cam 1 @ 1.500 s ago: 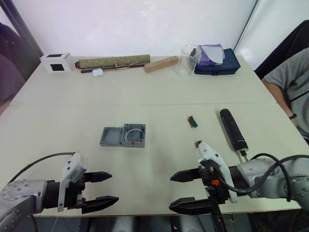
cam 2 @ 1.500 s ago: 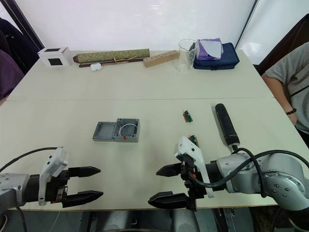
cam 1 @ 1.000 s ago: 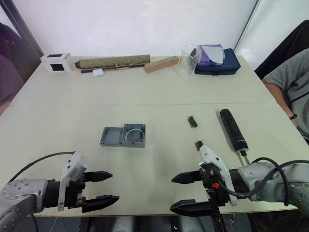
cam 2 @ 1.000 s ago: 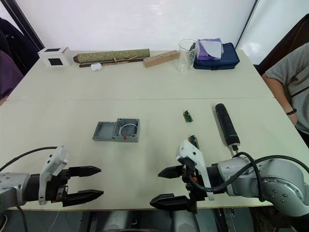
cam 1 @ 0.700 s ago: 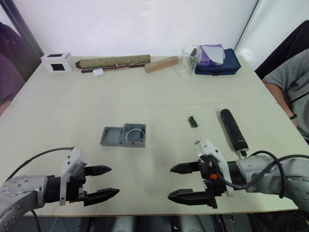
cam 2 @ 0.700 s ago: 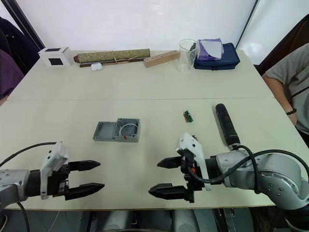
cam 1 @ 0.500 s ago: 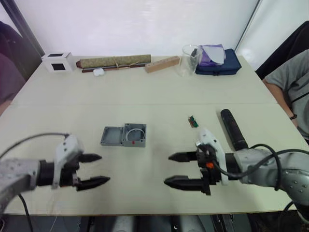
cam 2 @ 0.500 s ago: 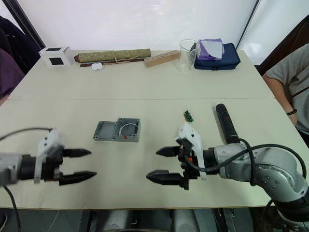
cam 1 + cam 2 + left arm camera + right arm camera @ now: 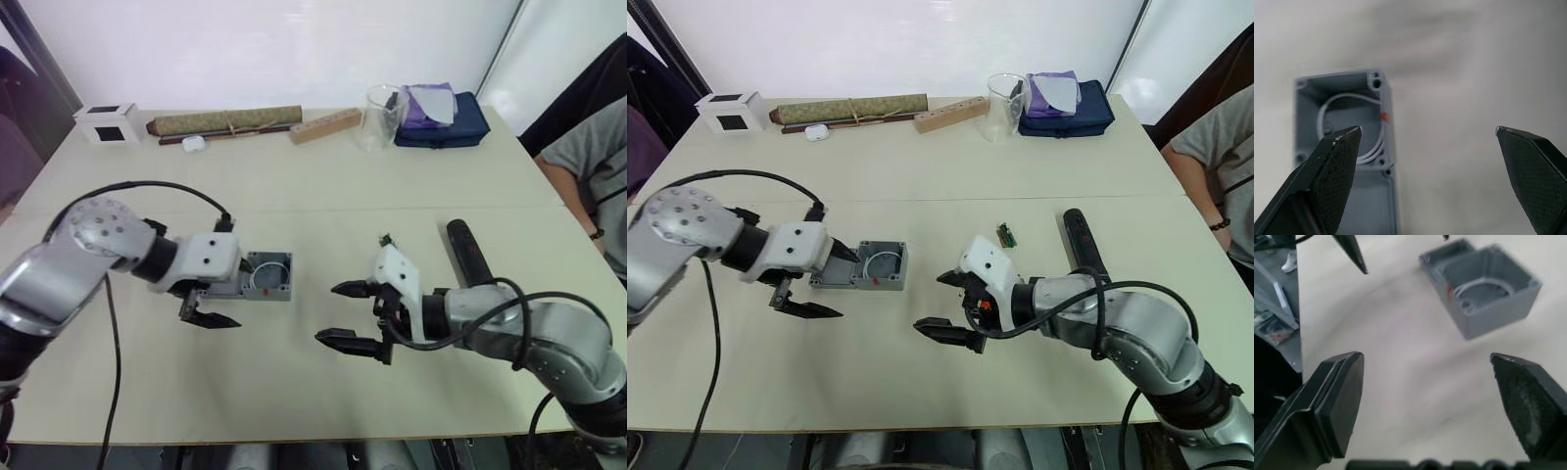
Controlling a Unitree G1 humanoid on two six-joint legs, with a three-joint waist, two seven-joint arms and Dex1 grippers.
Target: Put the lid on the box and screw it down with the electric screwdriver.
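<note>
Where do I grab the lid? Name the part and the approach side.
Grip the lid by its near and far rim edges, coming straight down from above. It lies flat with one side against the box, leaving no room for jaws there.

The beige table (image 9: pixel 323 186) is being viewed from above and forward by both head eyes. The small square grey metal box (image 9: pixel 1349 122) is being framed closely, downward, by the left wrist camera and obliquely, farther off, by the right wrist camera.
</note>
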